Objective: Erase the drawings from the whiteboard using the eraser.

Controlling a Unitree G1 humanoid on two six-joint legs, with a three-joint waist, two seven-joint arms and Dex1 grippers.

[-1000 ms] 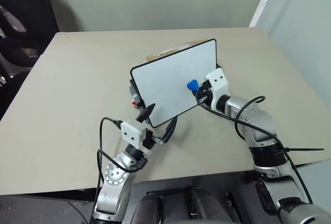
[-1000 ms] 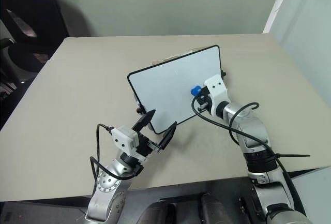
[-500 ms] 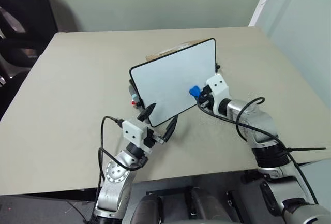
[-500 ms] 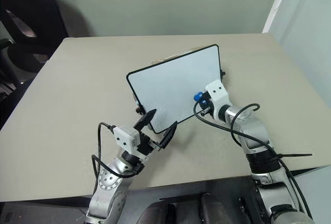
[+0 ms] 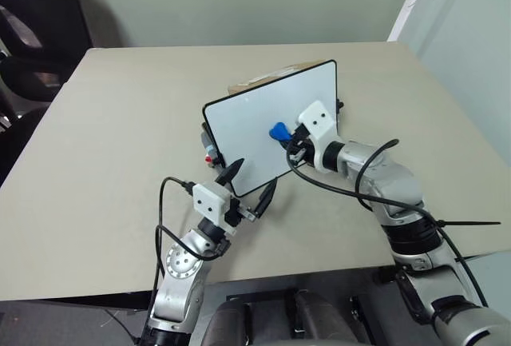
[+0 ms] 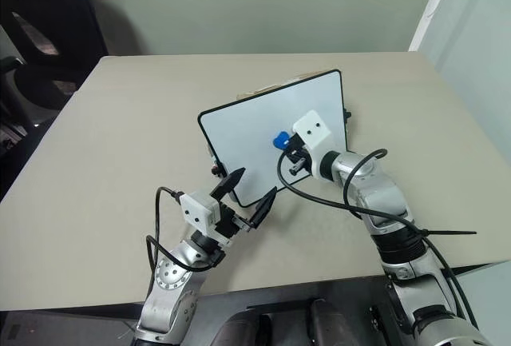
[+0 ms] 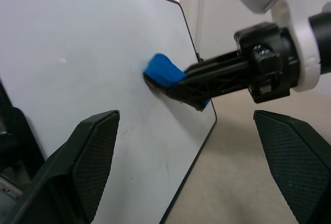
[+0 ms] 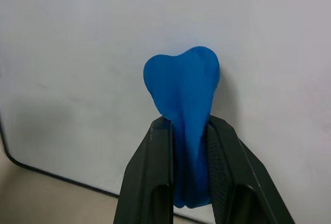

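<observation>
The whiteboard (image 5: 247, 134) stands tilted on the table, its white face toward me. The drawings are out of view; the face that shows is plain white. My right gripper (image 5: 286, 137) is shut on the blue eraser (image 5: 279, 131), whose tip presses against the board's face right of its middle. The right wrist view has the eraser (image 8: 182, 79) squeezed between the two black fingers (image 8: 150, 182). Down at the board's lower corner my left gripper (image 5: 249, 182) is open, one finger on each side of that corner. Its wrist view looks across the board at the eraser (image 7: 163, 71).
A brown cardboard box (image 5: 263, 78) props the board from behind. A small red-tipped object (image 5: 209, 155) sits by the board's left edge. The beige table (image 5: 120, 138) spreads wide to the left and right. Black chairs (image 5: 32, 34) stand past its far left corner.
My right gripper has slid the eraser leftward and a little up over the board, from near its right edge toward the middle. The left gripper has kept its place.
</observation>
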